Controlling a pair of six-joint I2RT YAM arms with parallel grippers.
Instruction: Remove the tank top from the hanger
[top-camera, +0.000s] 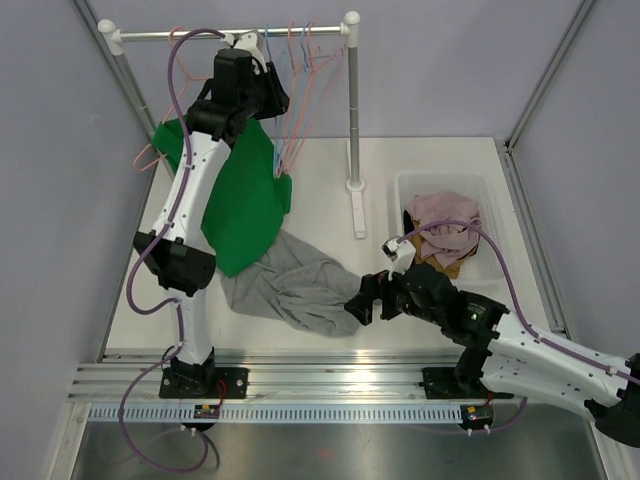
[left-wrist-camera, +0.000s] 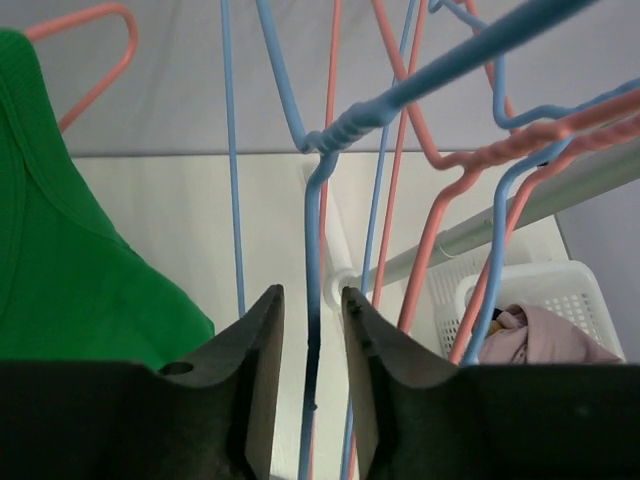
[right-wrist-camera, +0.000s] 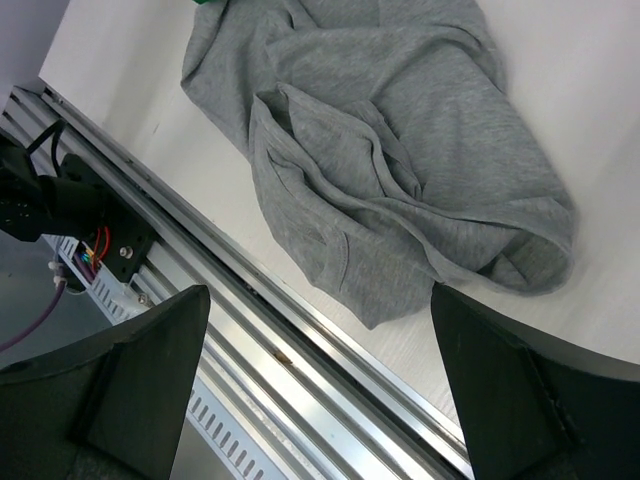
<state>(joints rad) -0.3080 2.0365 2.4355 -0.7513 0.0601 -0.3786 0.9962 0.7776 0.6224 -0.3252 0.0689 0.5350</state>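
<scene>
The grey tank top (top-camera: 300, 285) (right-wrist-camera: 400, 150) lies crumpled on the white table, off any hanger. High at the rack, my left gripper (top-camera: 272, 97) (left-wrist-camera: 312, 292) is open only a little. The bare blue wire hanger (left-wrist-camera: 314, 230) runs between its jaws with a thin gap on each side, hanging among other blue and pink hangers. My right gripper (top-camera: 358, 305) (right-wrist-camera: 318, 292) stands wide open and empty, low over the table's near edge, just right of the tank top's lower end.
A green garment (top-camera: 245, 200) (left-wrist-camera: 60, 260) hangs from a pink hanger (top-camera: 150, 158) at the rack's left, draping over the grey one's top. The rack's rail (top-camera: 200, 33) and post (top-camera: 352, 100) stand at the back. A white basket (top-camera: 490, 190) of clothes sits right.
</scene>
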